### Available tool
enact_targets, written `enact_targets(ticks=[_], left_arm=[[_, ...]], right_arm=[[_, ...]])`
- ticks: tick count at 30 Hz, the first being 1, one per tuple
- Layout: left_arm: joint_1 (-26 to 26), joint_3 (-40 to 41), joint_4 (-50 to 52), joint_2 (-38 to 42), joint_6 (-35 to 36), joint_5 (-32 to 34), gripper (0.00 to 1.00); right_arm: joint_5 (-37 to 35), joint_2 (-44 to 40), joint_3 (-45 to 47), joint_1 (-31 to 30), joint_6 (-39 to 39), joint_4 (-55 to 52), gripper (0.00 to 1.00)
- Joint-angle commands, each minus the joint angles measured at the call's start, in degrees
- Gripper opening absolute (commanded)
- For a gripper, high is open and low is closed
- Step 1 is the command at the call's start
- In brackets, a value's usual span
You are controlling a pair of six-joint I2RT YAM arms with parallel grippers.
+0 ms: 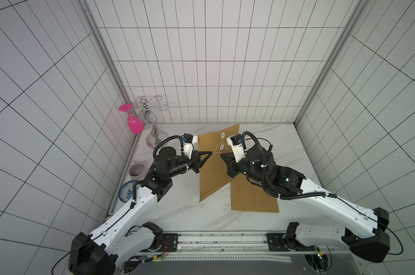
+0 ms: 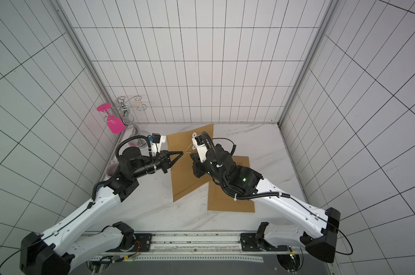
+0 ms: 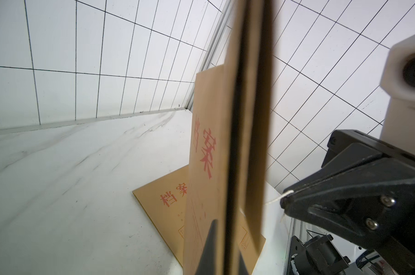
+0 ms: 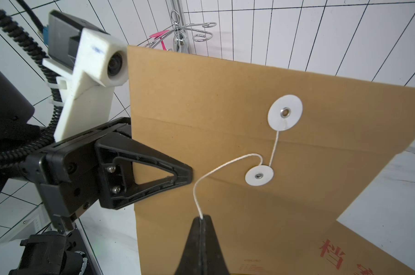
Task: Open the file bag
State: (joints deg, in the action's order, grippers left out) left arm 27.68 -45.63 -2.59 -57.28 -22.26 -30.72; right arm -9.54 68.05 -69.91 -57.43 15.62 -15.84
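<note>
The file bag is held upright above the table, its side edge clamped between the closed jaws of the left gripper. On the bag's button face, the white string is led from the upper disc past the lower disc. Its free end is pinched in the closed right gripper, just off that face.

file bag over flat bag, rack back-left

Left claw and right claw face each other, raised, both clamped tight.
</note>
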Motion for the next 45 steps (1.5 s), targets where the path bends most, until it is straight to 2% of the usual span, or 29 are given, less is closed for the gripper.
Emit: enact_targets(ticks=[1,5,8,19,25,32,39,45], left_arm=[[-0.26,1.01,1.82,4.44,1.78,3.43,0.0],[-0.96,2.84,-0.14,3.67,0.31,2.4,0.0],[-3.25,2.48,-2.64,2.1,-2.05,-2.08,0.0],[-4.87,2.59,-4.26,-0.28,-3.71,-4.59,0.0],[-4.92,3.24,-5.1,0.44,-4.18,-5.09,0.0],[-4.92,3.15,-4.8,0.39,-3.91,-4.96,0.0],[-4.92,3.14,-4.6,0.47,-3.97,-4.95,0.0],[-4.92,2.87,-4.22,-0.18,-3.88,-5.3,0.0]], right_arm=[[0.48,0.55,-2.22,-0.36,3.02,0.72,0.0],[4.43,0.91,-1.35,-0.48,5.72,-0.14,0.0],[5.79,0.52,1.14,-0.42,6.96,-0.16,0.0],[12.44,4.32,2.31,-0.76,8.43,1.2,0.0],[12.66,4.42,9.18,-0.96,11.51,3.59,0.0],[9.11,2.7,14.88,-0.2,14.14,4.06,0.0],[9.19,-2.87,20.06,8.29,16.39,1.62,0.0],[9.45,-6.83,18.46,18.17,14.72,-3.05,0.0]])
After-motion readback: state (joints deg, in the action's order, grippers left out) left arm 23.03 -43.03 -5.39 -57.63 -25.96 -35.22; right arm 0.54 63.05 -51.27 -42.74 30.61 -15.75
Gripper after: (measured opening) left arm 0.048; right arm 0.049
